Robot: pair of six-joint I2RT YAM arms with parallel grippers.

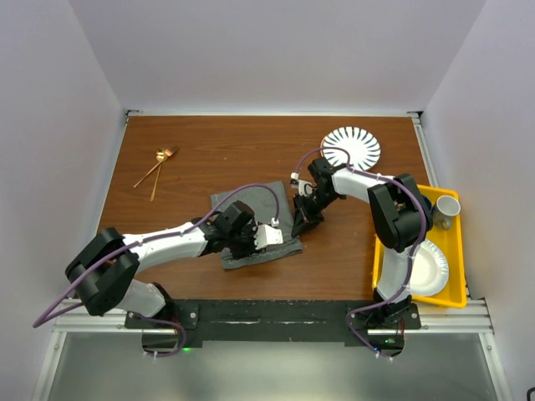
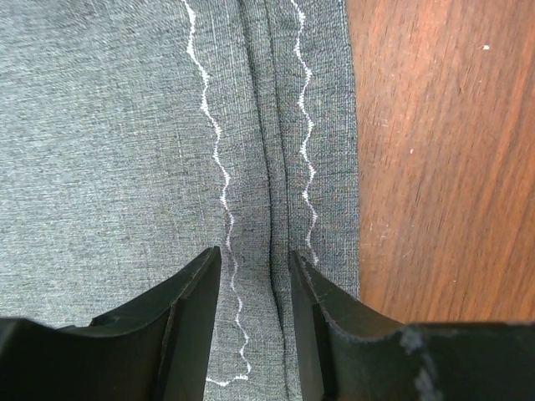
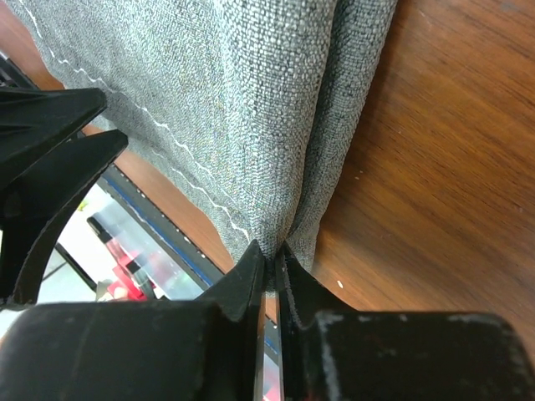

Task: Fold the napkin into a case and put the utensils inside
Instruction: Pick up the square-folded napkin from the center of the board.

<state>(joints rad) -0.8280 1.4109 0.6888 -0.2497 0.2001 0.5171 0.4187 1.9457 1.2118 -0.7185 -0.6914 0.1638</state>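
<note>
Right fingers (image 3: 247, 280): pinching the napkin's (image 1: 263, 209) right-edge fold (clenched on cloth).
Left fingers (image 2: 196, 284): straddling a napkin crease, released, crease running lengthwise between them.
Utensils (image 1: 159, 167): lying well left of the napkin.

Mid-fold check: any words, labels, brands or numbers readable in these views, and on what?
None readable in any view.
The dark grey fabric napkin shows only white wavy stitching.
The yellow plastic tray, white striped plate and gold metal utensils carry no visible marks.
Blurred red-and-white shapes below the table edge, right wrist view: unreadable.
</note>
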